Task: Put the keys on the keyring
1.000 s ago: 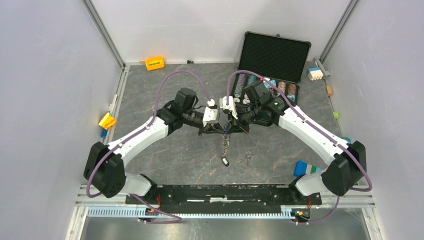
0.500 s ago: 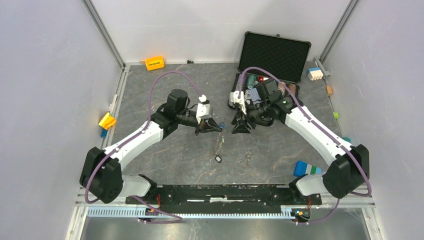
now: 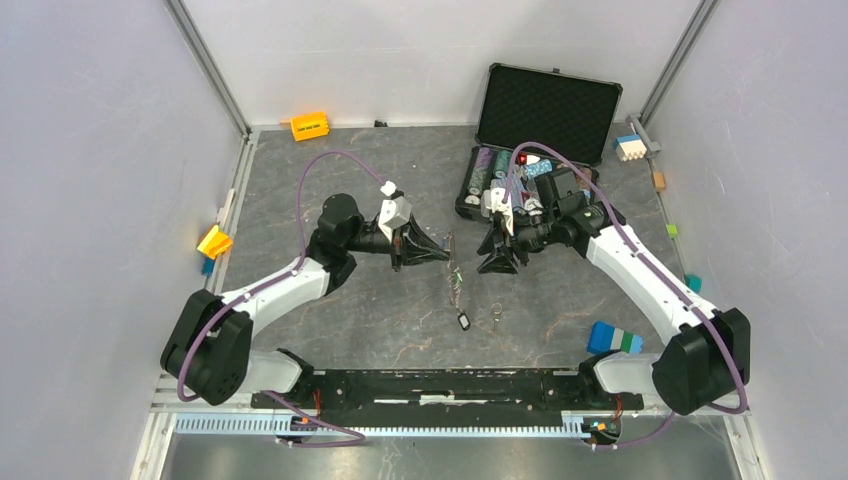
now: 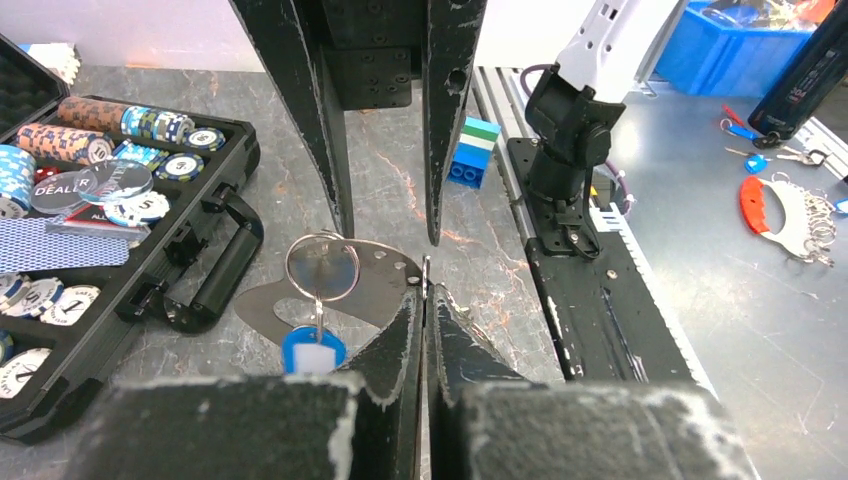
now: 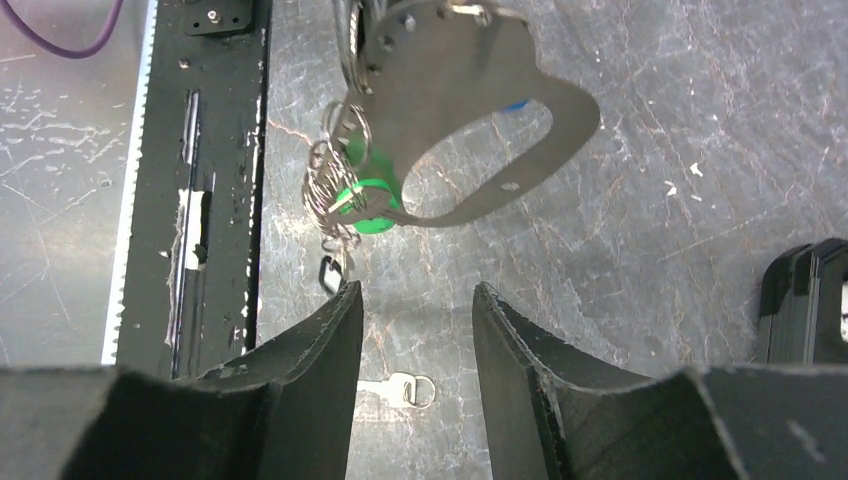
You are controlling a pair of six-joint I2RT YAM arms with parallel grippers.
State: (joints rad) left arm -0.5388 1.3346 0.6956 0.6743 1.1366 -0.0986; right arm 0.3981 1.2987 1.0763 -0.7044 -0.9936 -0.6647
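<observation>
A round disc (image 4: pixel 72 190) in the case (image 4: pixel 232 152) reads "DEALER".

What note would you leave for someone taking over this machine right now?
Left end effector: shut on the edge of the keyring, holding it up above the table. Its chain and green tag hang down.
Right end effector: open, empty, facing the keyring.
Key: lying loose on the table, below the right end effector.
Done: keyring held up.
Left: pick up the key and thread it onto the keyring.
</observation>
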